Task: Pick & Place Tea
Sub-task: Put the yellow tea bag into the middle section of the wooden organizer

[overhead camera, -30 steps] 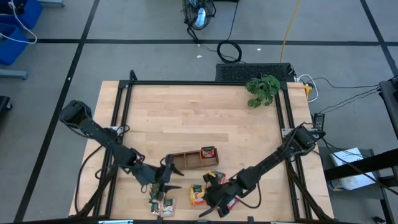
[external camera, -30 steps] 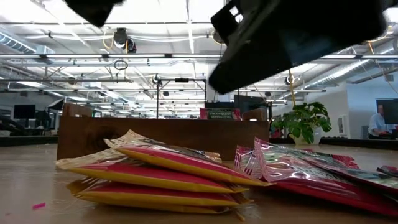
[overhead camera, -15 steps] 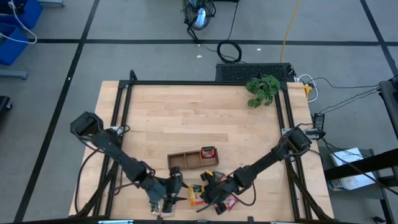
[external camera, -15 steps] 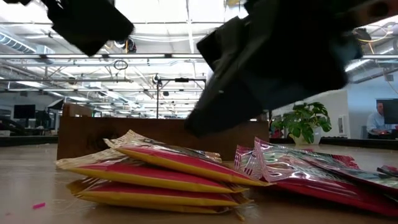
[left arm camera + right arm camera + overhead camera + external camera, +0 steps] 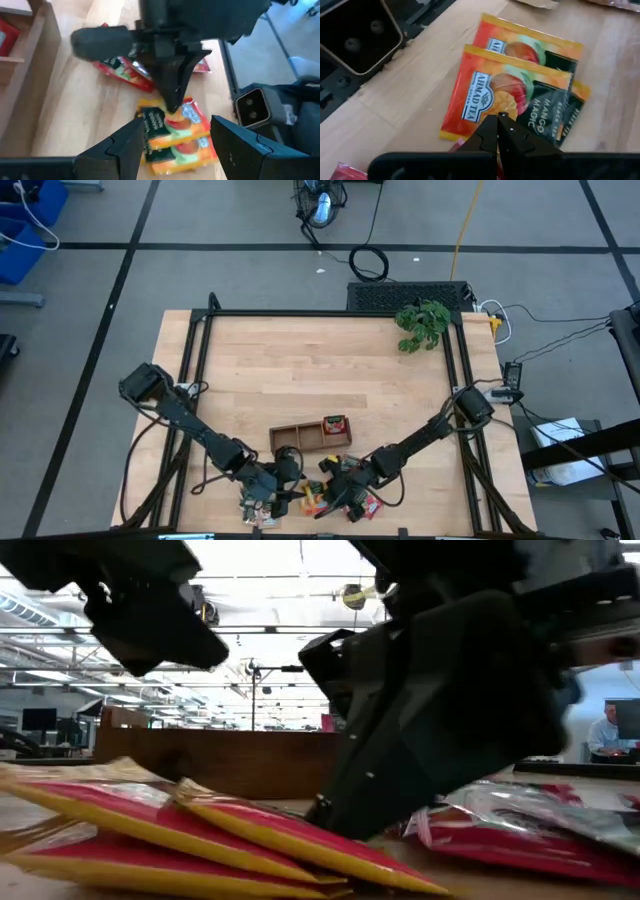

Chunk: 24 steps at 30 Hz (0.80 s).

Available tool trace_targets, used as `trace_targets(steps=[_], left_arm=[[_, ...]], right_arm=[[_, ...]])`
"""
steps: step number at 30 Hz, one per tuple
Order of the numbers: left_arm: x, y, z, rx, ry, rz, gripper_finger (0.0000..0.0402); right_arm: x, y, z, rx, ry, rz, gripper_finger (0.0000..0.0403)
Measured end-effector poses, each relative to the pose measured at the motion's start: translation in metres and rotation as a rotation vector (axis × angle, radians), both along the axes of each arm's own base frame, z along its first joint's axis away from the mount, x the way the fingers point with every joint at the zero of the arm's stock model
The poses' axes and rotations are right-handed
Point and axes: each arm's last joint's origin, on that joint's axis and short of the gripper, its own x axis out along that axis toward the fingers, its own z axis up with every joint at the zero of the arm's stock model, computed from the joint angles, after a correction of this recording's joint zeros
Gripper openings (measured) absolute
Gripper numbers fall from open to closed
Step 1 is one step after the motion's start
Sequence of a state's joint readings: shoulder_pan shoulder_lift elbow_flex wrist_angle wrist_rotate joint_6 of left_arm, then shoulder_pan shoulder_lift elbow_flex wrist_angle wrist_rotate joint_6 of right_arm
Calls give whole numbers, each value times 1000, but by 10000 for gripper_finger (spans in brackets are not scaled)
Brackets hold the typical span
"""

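Both arms reach in low over the near edge of the wooden counter (image 5: 300,370), meeting above a small heap of tea sachets. The right hand (image 5: 501,131) has its two dark fingers pressed together into a single point, and that point rests on the right edge of the top orange mango tea sachet (image 5: 505,95), nothing clamped between the fingers. Two or three of these orange sachets lie overlapped in a fan, flat on the wood, beside the black frame rail at the counter's near edge. The left hand (image 5: 172,142) comes from the left with its fingers spread wide apart, one on either side of the same orange stack (image 5: 175,132), hovering just above it and holding nothing; past those fingers the right hand's closed tip (image 5: 170,95) shows pressing down on the stack. A few red sachets with green marks (image 5: 125,75) lie just to the right of the orange ones, and seen from the counter's level they spread flat to the right (image 5: 520,840) of the yellow-edged stack (image 5: 200,840). Just beyond the heap stands the long brown three-compartment tray (image 5: 310,436), with one red sachet (image 5: 334,426) lying in its right compartment. A leafy green plant (image 5: 422,325) sits at the far right corner, well apart from the work.
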<state>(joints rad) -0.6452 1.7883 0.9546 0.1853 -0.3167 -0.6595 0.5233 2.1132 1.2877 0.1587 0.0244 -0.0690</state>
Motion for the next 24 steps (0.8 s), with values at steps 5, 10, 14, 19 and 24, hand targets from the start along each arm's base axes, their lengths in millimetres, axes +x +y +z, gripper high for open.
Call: trace_targets(steps=[5, 10, 14, 19, 24], left_arm=[[3, 2, -14, -18, 56, -2, 227], [5, 4, -21, -32, 96, 2, 227], [5, 6, -22, -48, 120, 15, 227], [3, 12, -27, -77, 199, 82, 228], [-1, 13, -31, -106, 271, 93, 227]], right_arm=[[4, -7, 0, -34, -13, -22, 0], [6, -12, -1, -74, -28, -60, 0], [8, -15, -6, -73, -23, -74, 0], [6, -22, -12, -72, -22, -90, 0], [3, -29, -19, -51, -59, -97, 0]])
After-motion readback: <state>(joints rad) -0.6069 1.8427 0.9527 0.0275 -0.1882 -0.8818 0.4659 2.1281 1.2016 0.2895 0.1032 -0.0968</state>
